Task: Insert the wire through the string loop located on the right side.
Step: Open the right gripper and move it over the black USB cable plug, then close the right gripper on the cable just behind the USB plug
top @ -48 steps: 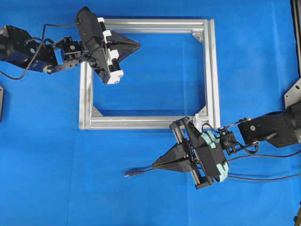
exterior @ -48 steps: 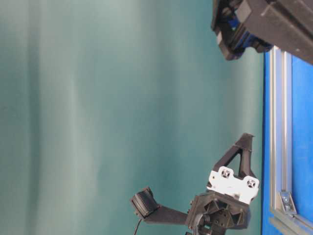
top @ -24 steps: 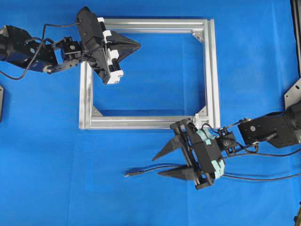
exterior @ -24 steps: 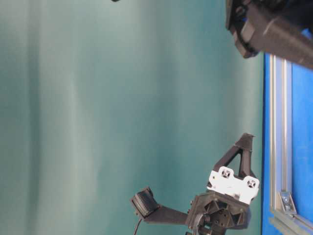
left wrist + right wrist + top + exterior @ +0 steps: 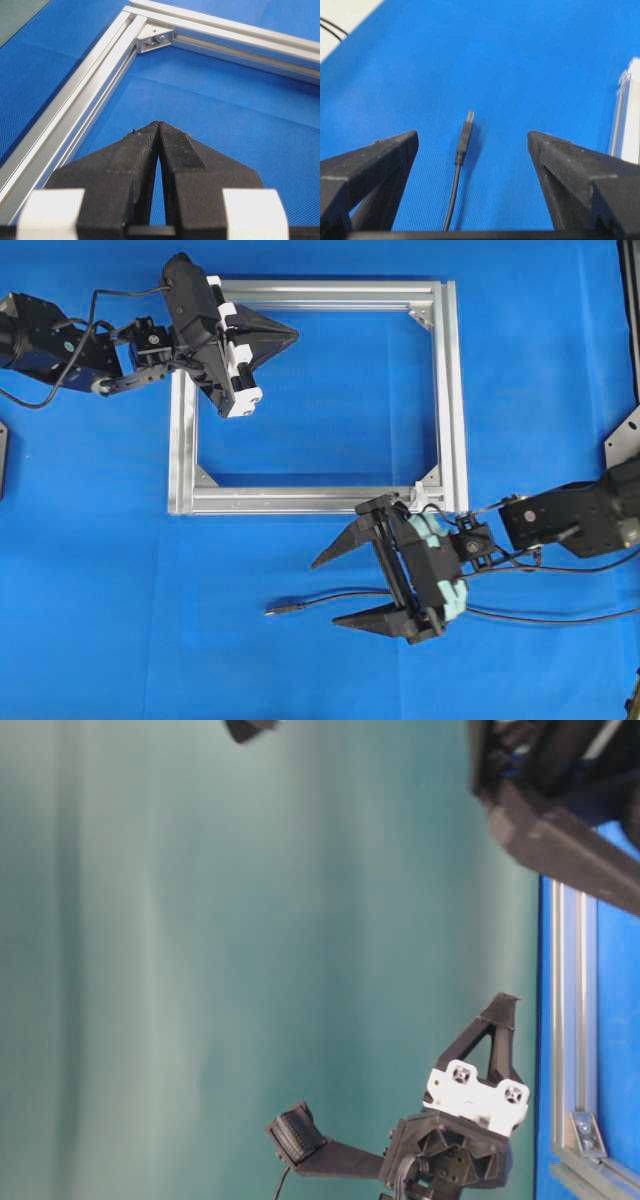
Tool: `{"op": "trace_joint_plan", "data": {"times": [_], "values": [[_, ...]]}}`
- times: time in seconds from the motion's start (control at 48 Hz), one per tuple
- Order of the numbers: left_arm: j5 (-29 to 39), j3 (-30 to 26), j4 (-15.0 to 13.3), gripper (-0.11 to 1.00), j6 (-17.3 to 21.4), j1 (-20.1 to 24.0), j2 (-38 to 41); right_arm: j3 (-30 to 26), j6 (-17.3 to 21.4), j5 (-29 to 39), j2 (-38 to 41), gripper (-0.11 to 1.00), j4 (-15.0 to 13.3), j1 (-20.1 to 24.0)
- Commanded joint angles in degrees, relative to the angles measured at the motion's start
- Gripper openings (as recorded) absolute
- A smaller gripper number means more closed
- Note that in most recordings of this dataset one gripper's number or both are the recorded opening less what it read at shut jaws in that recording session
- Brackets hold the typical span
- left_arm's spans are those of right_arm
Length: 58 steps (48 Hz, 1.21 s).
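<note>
While the wire [image 5: 330,598] is seen from overhead lying loose on the blue mat [image 5: 100,590], none of it has been threaded: it rests below the silver frame [image 5: 455,390], its plug tip pointing left, well short of the small white string loop [image 5: 418,490] at the frame's lower right corner. The right gripper [image 5: 337,592] is spread wide, straddling the wire without touching it; the left gripper [image 5: 290,337] is pressed together over the frame's upper left, holding nothing. From table level, the left arm, part of the right gripper and the frame edge are shown. Through the right wrist camera, the wire [image 5: 462,150] appears thin, black and gently curved, ending in a small cylindrical plug between the open fingers. Grasping and insertion are judged still to come.
</note>
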Motion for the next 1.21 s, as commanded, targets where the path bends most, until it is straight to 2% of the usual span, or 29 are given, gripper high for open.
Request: {"op": "trace_joint_plan", "data": {"times": [0.0, 0.458, 0.729, 0.937, 1.0, 1.041, 1.187], "values": [[-0.4, -0.9, 0.2, 0.00, 0.1, 0.2, -1.8, -1.3, 0.0, -0.5, 0.4, 0.90, 1.1, 0.4], [-0.2, -0.5, 0.1, 0.00, 0.1, 0.5, -1.9, -4.2, 0.0, -1.6, 9.5, 0.90, 7.6, 1.7], [0.4, -0.5, 0.2, 0.00, 0.1, 0.5, -1.9, -4.5, 0.0, -1.8, 10.4, 0.88, 7.7, 1.7], [0.8, -0.5, 0.1, 0.00, 0.1, 0.5, -1.8, -4.7, -0.1, -1.7, 10.4, 0.82, 7.7, 1.7], [0.8, -0.5, 0.1, 0.00, 0.1, 0.5, -1.8, -4.9, -0.4, -1.7, 10.5, 0.76, 7.7, 1.7], [0.8, -0.5, 0.2, 0.00, 0.1, 0.5, -1.9, -5.2, -0.6, -1.5, 10.5, 0.68, 7.6, 1.7], [0.8, -0.4, 0.1, 0.00, 0.1, 0.7, -2.0, -5.3, -1.0, -0.5, 10.6, 0.26, 6.8, 1.7]]}}
